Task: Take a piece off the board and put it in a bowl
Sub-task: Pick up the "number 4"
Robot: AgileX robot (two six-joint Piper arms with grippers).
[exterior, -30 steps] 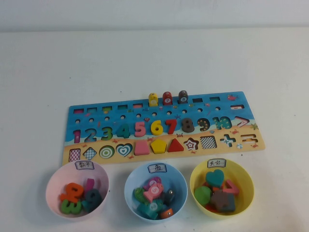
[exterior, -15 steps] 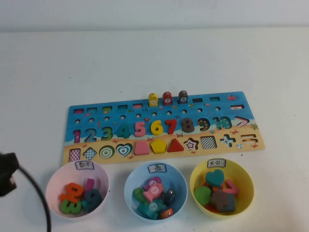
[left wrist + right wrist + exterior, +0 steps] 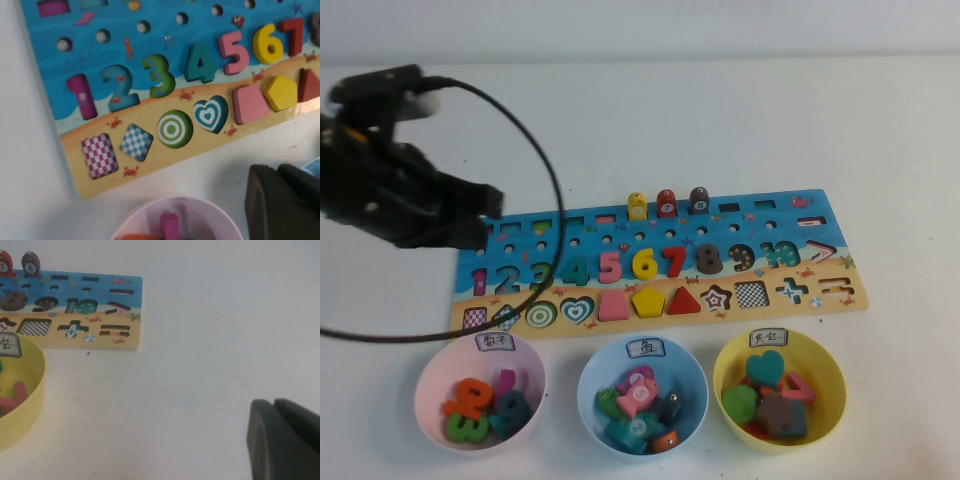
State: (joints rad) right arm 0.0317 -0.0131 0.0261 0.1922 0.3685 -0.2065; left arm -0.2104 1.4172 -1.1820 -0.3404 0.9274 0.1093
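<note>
Left end effector [image 3: 485, 215] now hangs over the left end of the board [image 3: 760, 205], above the slots and the numbers 1 and 2; its fingers show as two dark slabs lying side by side in the wrist view, apparently pressed together and pinching nothing. The piece, the teal 4 [image 3: 578, 268], sits seated in its recess between the green 3 [image 3: 542, 274] and the pink 5 [image 3: 610, 266], just to the right of the end effector and untouched.

Change: half a second ago only a dark corner of the left arm and its cable showed at the frame's lower left, beside the pink bowl [image 3: 428, 385]; a second ago no arm was in view. It has since swung up and over the board. Board, pieces and all three bowls are unmoved.

Judgement: this is the approach, pick not begun. The fingers look to need opening and a short shift right before descending on the 4.

Right end effector [image 3: 285, 440] is out of the high view, parked low over bare counter [image 3: 210, 340] right of the board, its fingers likewise together, empty.
</note>
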